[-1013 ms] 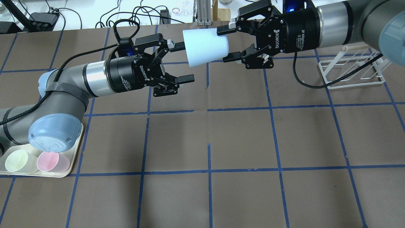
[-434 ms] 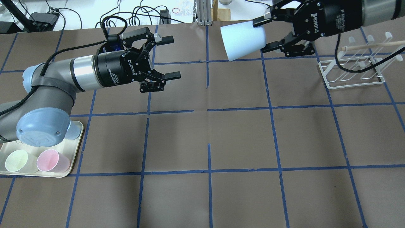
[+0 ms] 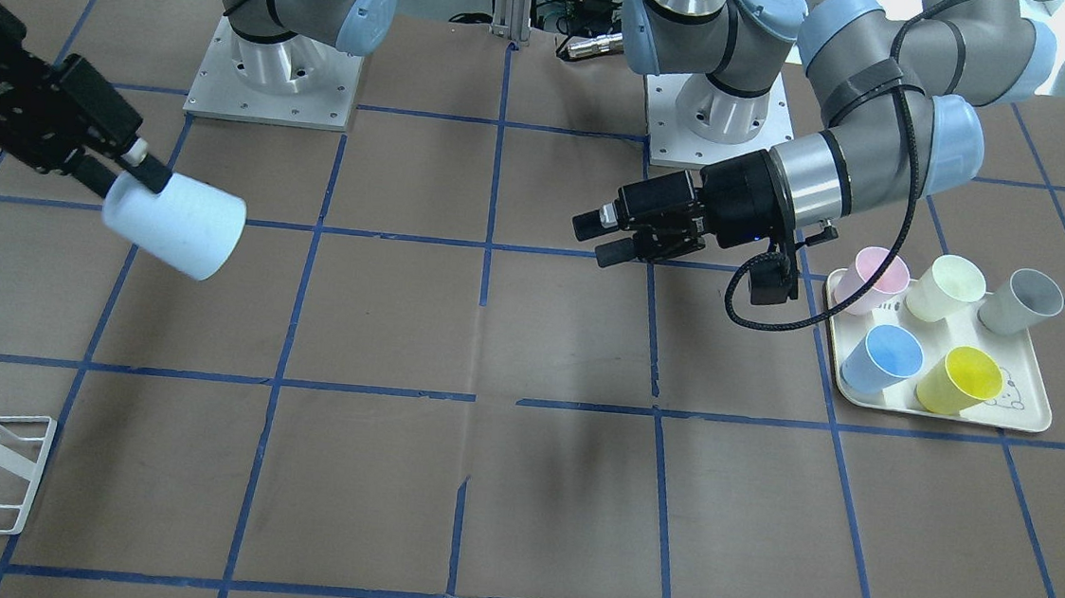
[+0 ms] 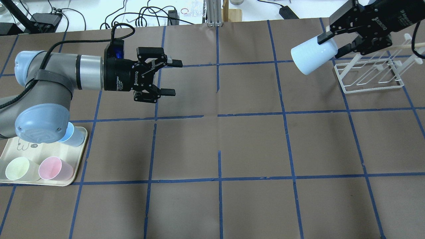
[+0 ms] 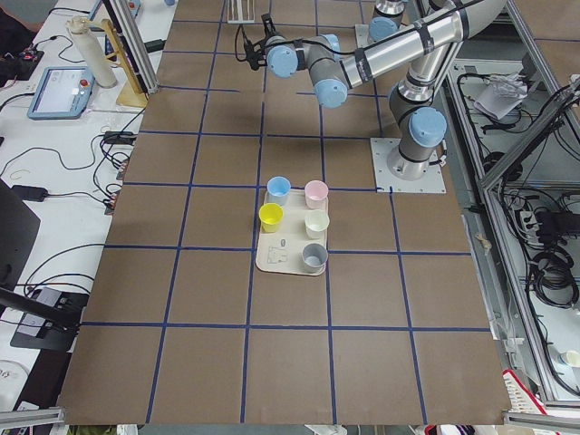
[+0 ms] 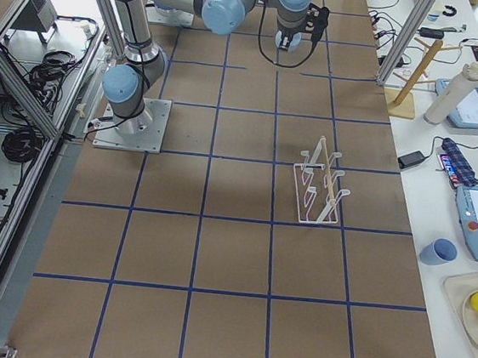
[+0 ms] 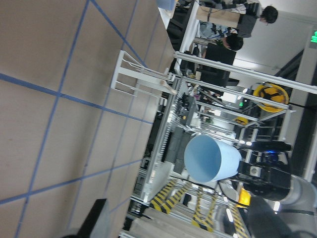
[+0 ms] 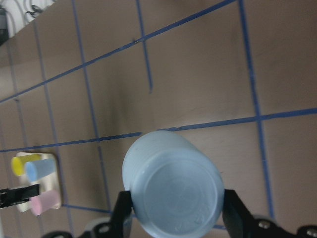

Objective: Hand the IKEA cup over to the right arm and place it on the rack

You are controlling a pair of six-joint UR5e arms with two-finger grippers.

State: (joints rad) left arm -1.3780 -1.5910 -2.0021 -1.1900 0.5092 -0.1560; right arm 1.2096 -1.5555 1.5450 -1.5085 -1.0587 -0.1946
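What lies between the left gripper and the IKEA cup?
Nothing: in the overhead view only bare table with blue tape lines shows between the open left gripper and the IKEA cup.

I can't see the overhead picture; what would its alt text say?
The right hand holds a pale blue cup sideways in the air, near a white wire rack. The left hand hangs open and empty above the brown table.

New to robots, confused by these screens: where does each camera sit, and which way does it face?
Front-facing: across the table, facing both arms.
Overhead: behind the robot, above left gripper and right gripper.
Left side: table's end, left arm nearest.
Right side: opposite end, right arm nearest.
Left wrist: faces cup and rack.
Right wrist: downward, past fingers and cup.
Shared: both wrists see the cup.
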